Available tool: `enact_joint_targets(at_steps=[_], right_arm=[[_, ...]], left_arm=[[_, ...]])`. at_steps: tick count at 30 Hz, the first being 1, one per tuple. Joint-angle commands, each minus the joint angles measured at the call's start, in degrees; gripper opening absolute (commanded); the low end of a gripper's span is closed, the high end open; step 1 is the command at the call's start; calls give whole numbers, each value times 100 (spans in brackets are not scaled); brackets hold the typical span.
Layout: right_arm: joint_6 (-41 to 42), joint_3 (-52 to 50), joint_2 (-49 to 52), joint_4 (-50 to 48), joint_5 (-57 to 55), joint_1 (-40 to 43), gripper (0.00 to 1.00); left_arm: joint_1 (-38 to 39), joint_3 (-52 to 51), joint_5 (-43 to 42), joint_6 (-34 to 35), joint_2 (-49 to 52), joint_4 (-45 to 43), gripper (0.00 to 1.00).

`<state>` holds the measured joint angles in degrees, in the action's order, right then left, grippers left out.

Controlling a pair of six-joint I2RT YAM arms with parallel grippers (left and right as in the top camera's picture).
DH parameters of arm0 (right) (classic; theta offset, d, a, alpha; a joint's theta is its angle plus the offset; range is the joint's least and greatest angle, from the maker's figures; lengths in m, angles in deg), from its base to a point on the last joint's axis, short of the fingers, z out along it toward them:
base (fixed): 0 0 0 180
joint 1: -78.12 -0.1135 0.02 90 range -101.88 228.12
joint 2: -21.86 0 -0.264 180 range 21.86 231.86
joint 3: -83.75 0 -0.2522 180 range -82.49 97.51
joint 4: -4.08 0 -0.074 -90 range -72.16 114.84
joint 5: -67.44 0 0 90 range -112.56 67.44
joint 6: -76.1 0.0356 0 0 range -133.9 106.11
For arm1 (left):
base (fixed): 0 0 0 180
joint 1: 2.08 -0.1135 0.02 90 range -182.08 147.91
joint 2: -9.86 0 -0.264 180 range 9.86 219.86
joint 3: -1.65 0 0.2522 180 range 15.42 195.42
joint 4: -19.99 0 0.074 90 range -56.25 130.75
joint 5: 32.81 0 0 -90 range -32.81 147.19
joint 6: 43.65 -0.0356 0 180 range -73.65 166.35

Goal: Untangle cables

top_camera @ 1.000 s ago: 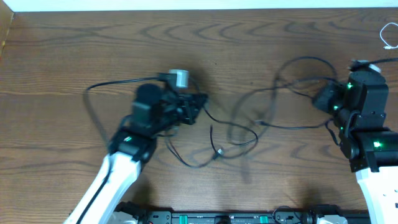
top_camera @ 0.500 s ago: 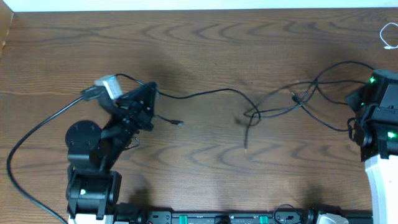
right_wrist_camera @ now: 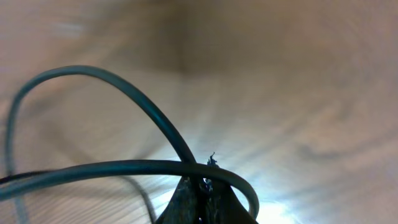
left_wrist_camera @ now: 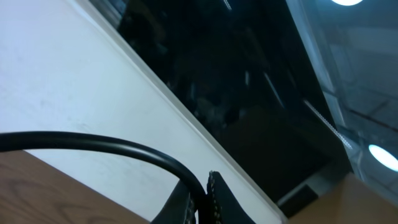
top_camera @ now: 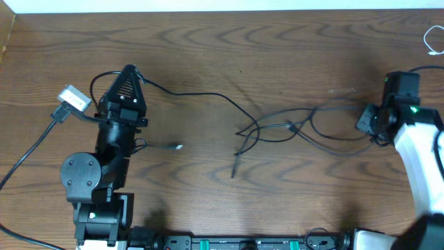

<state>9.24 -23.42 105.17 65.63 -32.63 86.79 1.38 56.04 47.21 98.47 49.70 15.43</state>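
- now, overhead: within the last second my left gripper (top_camera: 130,71) has swung from the middle of the desk (top_camera: 208,42) out toward its far left part. its jaws are pinched on a black cord (top_camera: 201,96), which runs out as one long strand from the fingertips to the tangle (top_camera: 277,129).
- the tangle sits right of the desk's middle. it is flatter and more spread than a second ago, when it was bunched between the arms. a small plug end (top_camera: 176,146) shows just right of my left arm (top_camera: 104,167); i cannot tell whether it lies loose or hangs.
- my right gripper (top_camera: 366,119) went out to the right edge and has come part way back. it is clamped at the right side of the tangle's loops. the white cord (top_camera: 433,40) lies well apart in the far right corner.
- left wrist: the left gripper (left_wrist_camera: 200,198) is closed tight, and the black cord (left_wrist_camera: 112,147) leaves between the jaws to the left. this camera looks up and away from the desk, so the tangle is not in it.
- right wrist: the right gripper (right_wrist_camera: 202,190) is closed where two black strands (right_wrist_camera: 124,99) arch away from the tips. the desk behind is blurred.
- my reading: the pull has drawn out one strand's length, but a crossing is left in the middle. i judge the job part done. a further spread, or a regrip nearer the crossing, seems called for.
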Motion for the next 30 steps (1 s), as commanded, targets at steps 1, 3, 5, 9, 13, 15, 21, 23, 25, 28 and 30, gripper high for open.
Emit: enact_joint_targets(at_steps=[1,3,5,9,13,15,21,23,25,28,30], right_arm=[[1257,7,470,153,-1355,195,4],[1246,7,726,85,-776,332,13],[507,7,859,-81,365,380,28],[-1300,9,850,-369,3191,376,99],[-2072,9,529,-472,4601,367,99],[-2524,9,238,-452,5329,367,99],[-1668,9,-529,-402,5952,352,81],[-879,9,-619,-223,5810,254,92],[-297,2,-592,-234,5665,-48,94],[317,2,-494,-459,5362,-612,84],[870,2,-407,-551,4802,-1071,74]], left_arm=[[-31,199,402,72,-42,-63,7],[-28,199,404,72,-37,-42,8],[-28,199,376,90,-20,83,7],[-28,199,251,144,101,538,8],[-28,199,251,144,262,732,7],[-28,199,251,162,326,699,7],[-28,199,249,223,455,669,8],[-28,199,249,225,466,671,7],[-28,199,177,225,466,664,7],[-26,199,160,223,466,669,8],[-26,199,160,223,466,669,8]])
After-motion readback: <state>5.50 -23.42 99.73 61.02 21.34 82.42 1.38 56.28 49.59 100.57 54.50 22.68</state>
